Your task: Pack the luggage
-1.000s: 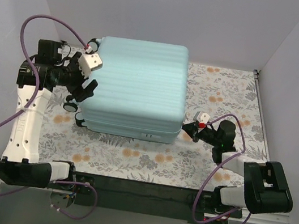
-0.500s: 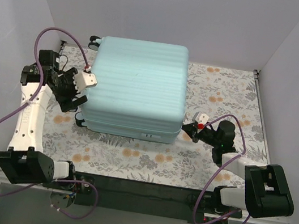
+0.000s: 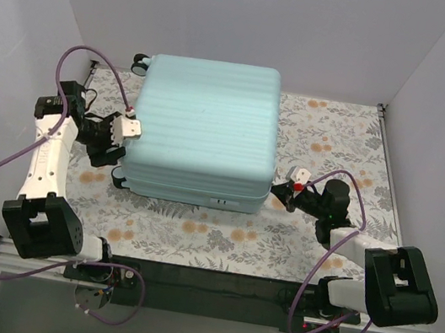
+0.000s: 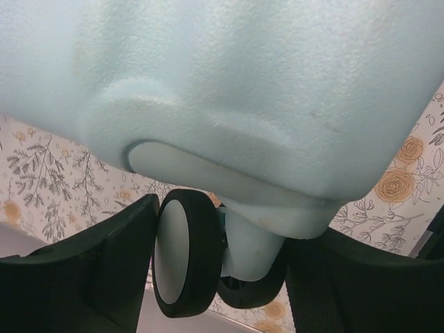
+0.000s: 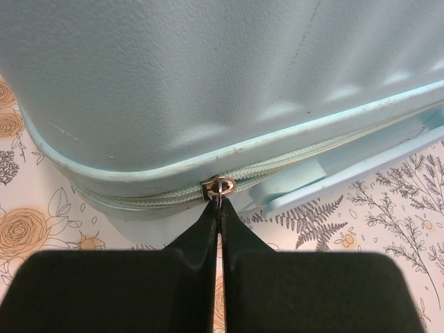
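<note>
The luggage [image 3: 203,129] is a pale mint ribbed suitcase lying flat with its lid down on the flowered cloth. My left gripper [image 3: 115,155] is at its near-left corner. In the left wrist view the two black fingers [image 4: 104,270] stand either side of a black caster wheel [image 4: 184,253] under the mint shell [image 4: 243,83], both touching it. My right gripper [image 3: 280,191] is at the near-right corner. In the right wrist view it [image 5: 220,205] is shut on the metal zipper pull [image 5: 220,187] of the luggage [image 5: 208,83]; the zip teeth run closed on both sides.
A flowered cloth [image 3: 329,142] covers the table. White walls close in on the left, back and right. Another wheel [image 3: 142,60] sticks out at the luggage's far-left corner. Purple cables [image 3: 79,53] loop from both arms.
My left gripper has come down and nearer along the luggage's left side to the front wheel, and its jaws have narrowed onto it. The right gripper and the luggage have not moved.
</note>
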